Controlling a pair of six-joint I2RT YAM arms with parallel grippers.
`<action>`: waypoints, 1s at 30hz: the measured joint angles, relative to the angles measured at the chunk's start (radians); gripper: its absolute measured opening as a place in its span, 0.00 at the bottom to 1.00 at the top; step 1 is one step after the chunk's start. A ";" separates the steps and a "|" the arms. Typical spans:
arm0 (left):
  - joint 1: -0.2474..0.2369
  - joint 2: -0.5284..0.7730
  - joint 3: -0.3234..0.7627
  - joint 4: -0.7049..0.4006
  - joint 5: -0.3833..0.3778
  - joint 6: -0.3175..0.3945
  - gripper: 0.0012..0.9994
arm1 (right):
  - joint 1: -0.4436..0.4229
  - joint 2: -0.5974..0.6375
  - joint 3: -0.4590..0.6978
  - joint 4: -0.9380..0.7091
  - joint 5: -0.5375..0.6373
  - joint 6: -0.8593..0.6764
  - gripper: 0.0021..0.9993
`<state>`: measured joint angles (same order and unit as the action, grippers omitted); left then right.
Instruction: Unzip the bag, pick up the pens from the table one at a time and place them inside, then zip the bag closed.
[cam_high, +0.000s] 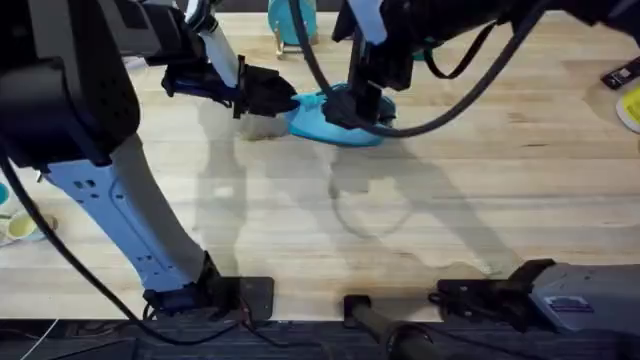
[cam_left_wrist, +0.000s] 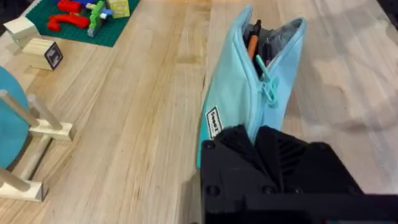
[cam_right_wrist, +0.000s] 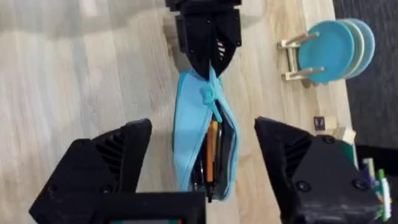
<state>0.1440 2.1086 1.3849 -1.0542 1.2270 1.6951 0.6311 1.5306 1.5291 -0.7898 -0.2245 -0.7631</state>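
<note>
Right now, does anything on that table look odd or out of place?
Nothing is spilled or broken. The bag stands on edge with its zipper partly open, an orange pen inside. The left gripper pinches one end of the bag; the right gripper is open above it.

Pale planks ran the whole worktop (cam_high: 500, 150), soft arm-shadows pooled across the middle. Teal discs (cam_right_wrist: 336, 50) stood on a wooden stand at the far edge, a green mat (cam_left_wrist: 68, 25) with toy blocks lay nearby, dark floor beyond.
</note>
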 joint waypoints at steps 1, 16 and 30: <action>0.000 0.000 0.000 0.000 0.000 0.000 0.04 | 0.002 0.001 0.000 0.000 0.000 -0.012 1.00; 0.000 0.000 0.000 0.000 0.000 0.000 0.04 | 0.019 0.038 0.000 0.005 0.000 -0.061 1.00; 0.000 0.000 0.000 0.000 0.000 0.000 0.04 | 0.053 0.121 0.000 0.059 0.059 -0.090 0.99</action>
<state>0.1440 2.1086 1.3849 -1.0542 1.2270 1.6951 0.6840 1.6514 1.5291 -0.7303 -0.1657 -0.8534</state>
